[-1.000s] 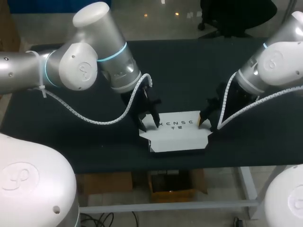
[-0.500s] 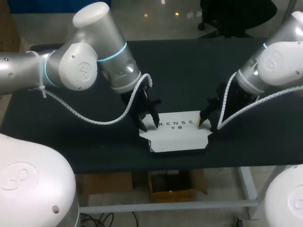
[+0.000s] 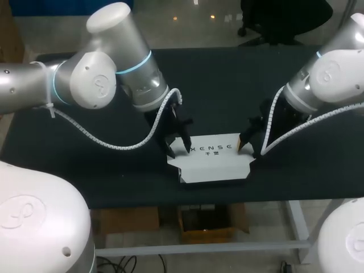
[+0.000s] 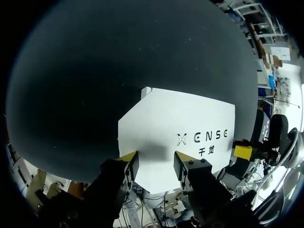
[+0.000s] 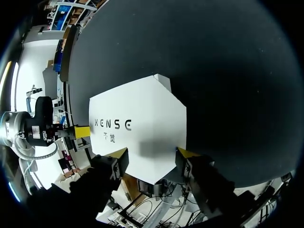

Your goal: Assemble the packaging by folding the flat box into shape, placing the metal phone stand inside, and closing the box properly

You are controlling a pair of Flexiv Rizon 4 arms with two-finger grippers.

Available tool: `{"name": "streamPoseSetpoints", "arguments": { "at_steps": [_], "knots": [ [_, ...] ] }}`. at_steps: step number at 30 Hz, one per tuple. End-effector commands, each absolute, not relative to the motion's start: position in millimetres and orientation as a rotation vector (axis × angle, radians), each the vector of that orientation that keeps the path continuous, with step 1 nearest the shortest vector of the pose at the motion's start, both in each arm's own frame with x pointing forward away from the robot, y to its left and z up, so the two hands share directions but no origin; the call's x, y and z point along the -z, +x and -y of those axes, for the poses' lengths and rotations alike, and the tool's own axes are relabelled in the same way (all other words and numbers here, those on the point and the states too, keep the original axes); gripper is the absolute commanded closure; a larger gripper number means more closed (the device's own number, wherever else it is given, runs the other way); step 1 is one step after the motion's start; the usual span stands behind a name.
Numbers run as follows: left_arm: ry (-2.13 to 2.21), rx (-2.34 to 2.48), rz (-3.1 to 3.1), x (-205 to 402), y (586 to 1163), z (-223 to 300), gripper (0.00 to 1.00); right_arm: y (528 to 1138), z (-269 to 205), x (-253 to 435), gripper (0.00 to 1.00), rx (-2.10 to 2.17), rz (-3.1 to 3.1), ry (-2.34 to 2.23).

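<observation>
Box (image 3: 213, 159) lay flat and unfolded near the counter's (image 3: 79, 165) front edge. Left jaws stood open over its left end and right jaws open over its right end, gripping nothing. Whether the tips touched the card, could not tell. One arm per end probably served to steady the sheet while its flaps were raised. Phone stand not seen.

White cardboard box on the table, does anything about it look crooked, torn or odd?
Nothing stands out. The white cardboard box sits on the black table, roughly square to its front edge, with no visible tears.
</observation>
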State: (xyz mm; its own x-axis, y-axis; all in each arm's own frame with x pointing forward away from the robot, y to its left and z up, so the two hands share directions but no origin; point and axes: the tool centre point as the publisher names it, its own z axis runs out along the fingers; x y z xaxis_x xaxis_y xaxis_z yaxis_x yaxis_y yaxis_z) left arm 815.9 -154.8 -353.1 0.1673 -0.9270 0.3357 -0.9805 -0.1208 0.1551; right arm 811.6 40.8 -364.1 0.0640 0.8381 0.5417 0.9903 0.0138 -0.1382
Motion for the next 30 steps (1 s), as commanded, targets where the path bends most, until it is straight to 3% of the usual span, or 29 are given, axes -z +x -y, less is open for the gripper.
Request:
{"name": "streamPoseSetpoints", "arguments": {
  "at_steps": [1, 30],
  "knots": [
    [2.114, -0.233, 1.82, 353.5, 814.0, 152.4, 0.51, 810.7, -40.2, 365.1, 0.36, 0.421, 1.814, -1.866],
    [2.12, -0.331, 1.878, 370.1, 802.1, 153.7, 0.54, 806.3, -48.1, 377.6, 0.39, 0.481, 1.836, -1.852]
  ]
}}
